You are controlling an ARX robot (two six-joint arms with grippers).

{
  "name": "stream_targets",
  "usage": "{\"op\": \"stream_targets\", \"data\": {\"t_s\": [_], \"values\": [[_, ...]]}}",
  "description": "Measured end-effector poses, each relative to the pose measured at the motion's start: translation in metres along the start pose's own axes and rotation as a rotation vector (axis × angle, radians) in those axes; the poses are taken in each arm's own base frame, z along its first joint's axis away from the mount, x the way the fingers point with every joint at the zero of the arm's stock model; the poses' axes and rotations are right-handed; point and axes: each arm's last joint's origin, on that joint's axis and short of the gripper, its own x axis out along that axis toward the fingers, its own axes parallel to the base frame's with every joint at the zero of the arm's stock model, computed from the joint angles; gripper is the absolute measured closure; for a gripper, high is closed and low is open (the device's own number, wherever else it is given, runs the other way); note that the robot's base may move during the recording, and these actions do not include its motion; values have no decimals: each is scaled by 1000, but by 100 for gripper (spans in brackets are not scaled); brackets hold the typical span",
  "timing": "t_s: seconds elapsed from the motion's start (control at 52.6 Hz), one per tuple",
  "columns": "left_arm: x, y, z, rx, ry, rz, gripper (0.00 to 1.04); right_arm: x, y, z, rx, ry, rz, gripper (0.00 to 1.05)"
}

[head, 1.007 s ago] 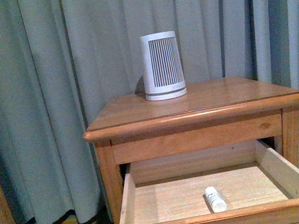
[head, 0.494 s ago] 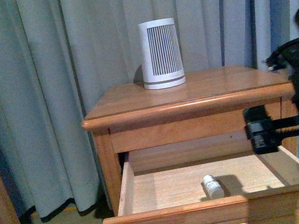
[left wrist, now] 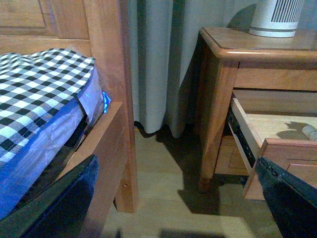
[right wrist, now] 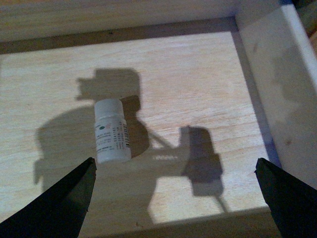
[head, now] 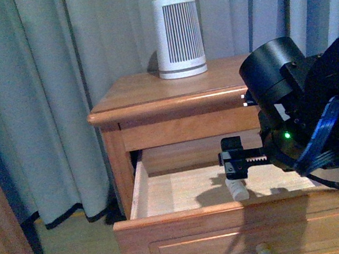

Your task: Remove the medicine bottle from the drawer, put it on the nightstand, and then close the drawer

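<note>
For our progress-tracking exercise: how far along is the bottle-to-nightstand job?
Done: the drawer is open. In hand: the right gripper hovers open over the bottle lying inside, not gripping it. Left: grasp it, set it on the nightstand, close the drawer.

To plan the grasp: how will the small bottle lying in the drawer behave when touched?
The medicine bottle lies on its side, so a nudge would probably roll it. Small, so likely light; its smooth wall may slip.

Front camera facing nightstand (head: 150,88), right wrist close above drawer (right wrist: 198,84) under my hand (right wrist: 174,166), left wrist low, farther off, drawer shared.
</note>
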Motion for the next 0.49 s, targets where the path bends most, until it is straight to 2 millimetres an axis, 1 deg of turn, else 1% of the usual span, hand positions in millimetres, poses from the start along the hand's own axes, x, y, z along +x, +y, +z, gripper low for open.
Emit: {"op": "stream_targets", "data": {"t_s": [0.171, 0.323, 0.494], "values": [[0, 0, 0, 0, 0, 0, 7, 22, 6, -5, -1, 21, -2, 7], [0, 0, 0, 0, 0, 0, 7, 35, 14, -4, 0, 23, 15, 7], [0, 0, 0, 0, 0, 0, 7, 47, 29, -1, 1, 18, 45, 7]]}}
